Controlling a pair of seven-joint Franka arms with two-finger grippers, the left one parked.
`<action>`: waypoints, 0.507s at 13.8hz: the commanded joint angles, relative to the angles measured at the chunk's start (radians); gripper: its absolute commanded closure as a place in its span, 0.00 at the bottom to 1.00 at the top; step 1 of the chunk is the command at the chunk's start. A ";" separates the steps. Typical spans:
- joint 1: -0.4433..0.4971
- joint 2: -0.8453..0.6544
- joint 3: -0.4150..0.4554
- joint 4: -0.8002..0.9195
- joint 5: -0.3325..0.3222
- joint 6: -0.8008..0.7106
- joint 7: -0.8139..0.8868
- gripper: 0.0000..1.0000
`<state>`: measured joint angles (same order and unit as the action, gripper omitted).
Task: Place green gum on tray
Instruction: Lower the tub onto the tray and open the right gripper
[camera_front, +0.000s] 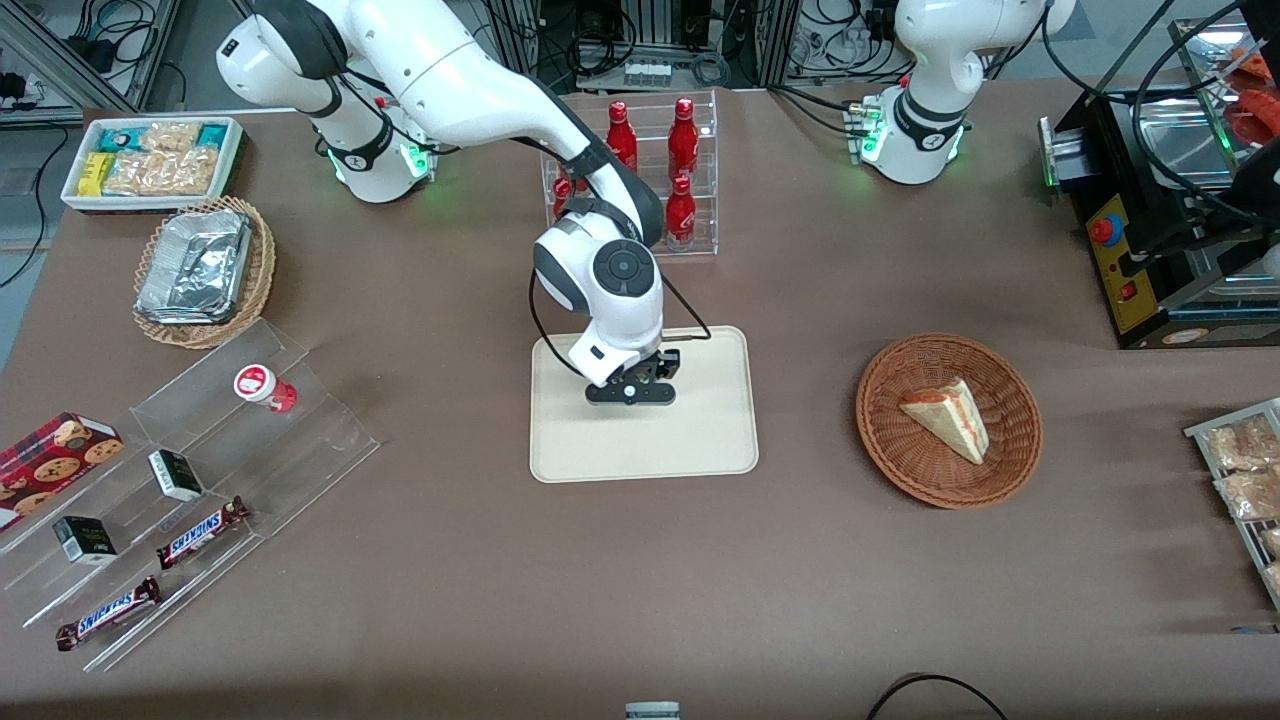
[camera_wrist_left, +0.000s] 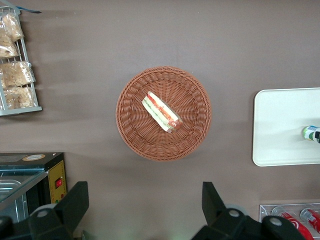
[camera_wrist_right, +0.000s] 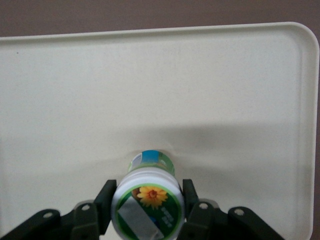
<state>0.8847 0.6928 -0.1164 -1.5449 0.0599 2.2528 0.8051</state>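
Observation:
The green gum (camera_wrist_right: 148, 201) is a small canister with a green-and-white lid bearing a yellow flower. It stands between my right gripper's fingers (camera_wrist_right: 106, 199). The gripper (camera_wrist_right: 147, 197) is shut on its lid, and the blue-green base reaches down to the cream tray (camera_wrist_right: 210, 75). In the front view the gripper (camera_front: 630, 392) hangs over the middle of the tray (camera_front: 700, 445) and hides the gum. The left wrist view shows the gum (camera_wrist_left: 311, 133) upright on the tray (camera_wrist_left: 280, 125).
A red-lidded canister (camera_front: 262, 385) sits on a clear stepped stand with Snickers bars toward the working arm's end. A wicker basket with a sandwich (camera_front: 948, 420) lies toward the parked arm's end. A rack of red bottles (camera_front: 650, 180) stands farther from the camera than the tray.

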 joint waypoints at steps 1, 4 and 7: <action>0.002 0.034 0.000 0.037 -0.008 0.011 0.025 1.00; 0.002 0.042 0.000 0.037 0.000 0.030 0.025 0.73; -0.004 0.033 0.000 0.037 0.001 0.028 0.016 0.00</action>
<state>0.8845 0.7104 -0.1164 -1.5427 0.0600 2.2773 0.8123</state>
